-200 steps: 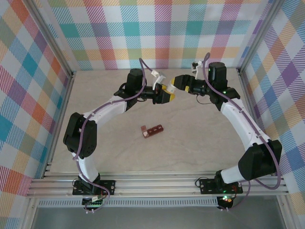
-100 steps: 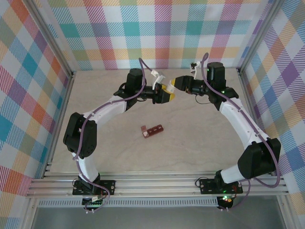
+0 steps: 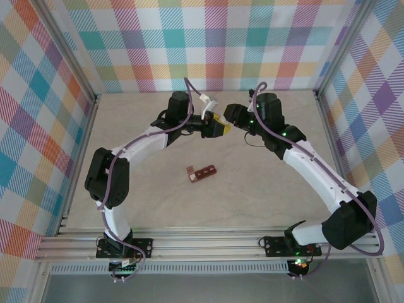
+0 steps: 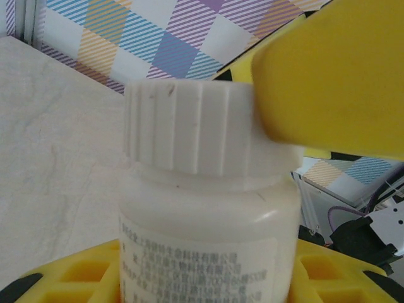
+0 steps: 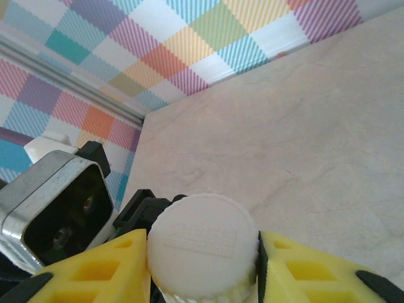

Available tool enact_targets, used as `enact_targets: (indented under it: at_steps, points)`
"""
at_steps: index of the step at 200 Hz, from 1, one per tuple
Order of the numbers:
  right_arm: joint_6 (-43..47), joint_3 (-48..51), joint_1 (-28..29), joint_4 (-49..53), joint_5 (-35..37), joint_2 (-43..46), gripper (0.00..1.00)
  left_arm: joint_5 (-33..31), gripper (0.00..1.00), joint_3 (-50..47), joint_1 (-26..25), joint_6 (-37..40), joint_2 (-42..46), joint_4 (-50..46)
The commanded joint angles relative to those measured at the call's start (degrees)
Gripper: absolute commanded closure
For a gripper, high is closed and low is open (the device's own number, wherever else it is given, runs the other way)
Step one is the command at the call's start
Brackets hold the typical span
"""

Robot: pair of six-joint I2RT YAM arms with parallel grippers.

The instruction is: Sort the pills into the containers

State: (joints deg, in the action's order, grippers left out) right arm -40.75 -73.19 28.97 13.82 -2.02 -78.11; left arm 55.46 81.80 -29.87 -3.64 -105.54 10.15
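Overhead: both arms bent inward, pill box lying on the counter (image 3: 265, 196). Wrist views: left pincer (image 4: 202, 281) grasps white bottle (image 4: 208, 214), right pincer (image 5: 202, 268) clenches its cap (image 5: 202, 237).

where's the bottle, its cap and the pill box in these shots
bottle (image 4: 208, 233), left wrist view, on its labelled body
bottle cap (image 5: 202, 243), right wrist view, on the flat top of the cap
pill box (image 3: 203, 172), top view, on the middle of the red-brown strip
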Motion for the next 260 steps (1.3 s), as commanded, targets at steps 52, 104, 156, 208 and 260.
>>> enact_targets:
  at_steps: [52,104,156,208,260]
  points:
    - [5.7,-7.1,-1.4,10.2,-7.1,1.2,0.29,0.4,1.00,1.7,-0.1,0.5,-0.2,4.1]
    - [11.6,-3.3,-8.3,7.4,-16.4,8.4,0.18,1.5,1.00,3.0,-0.1,1.2,-0.7,5.7]
    - [14.0,-5.2,-12.0,3.2,-22.9,6.1,0.18,3.1,1.00,4.9,-0.1,0.5,-1.8,11.3]
    - [13.9,-9.0,-12.6,6.8,-21.8,3.7,0.17,1.5,1.00,5.4,-0.4,-1.3,-3.1,16.3]
    - [13.9,-13.5,-12.8,10.7,-21.3,2.2,0.17,-0.6,1.00,6.1,-0.5,-1.9,-4.5,20.3]
